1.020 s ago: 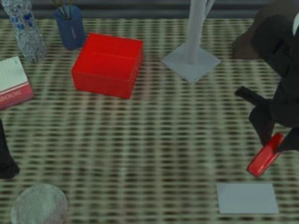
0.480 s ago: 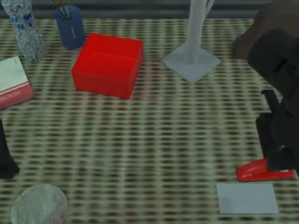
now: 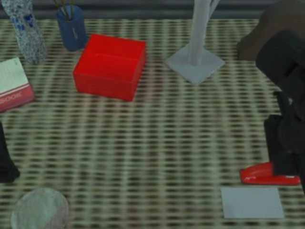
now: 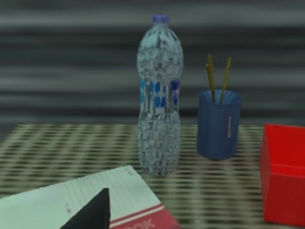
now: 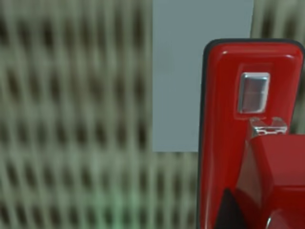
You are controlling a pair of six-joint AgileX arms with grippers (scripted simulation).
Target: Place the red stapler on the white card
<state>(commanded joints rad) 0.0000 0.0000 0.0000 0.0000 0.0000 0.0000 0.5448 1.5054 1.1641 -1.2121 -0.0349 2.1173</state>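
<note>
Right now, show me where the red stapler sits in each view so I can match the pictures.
Top view: red stapler at the right edge, just above the white card, under the right hand.
Left wrist view: not in it.
Right wrist view: stapler fills the right side.
Shared landmark: the white card.
</note>
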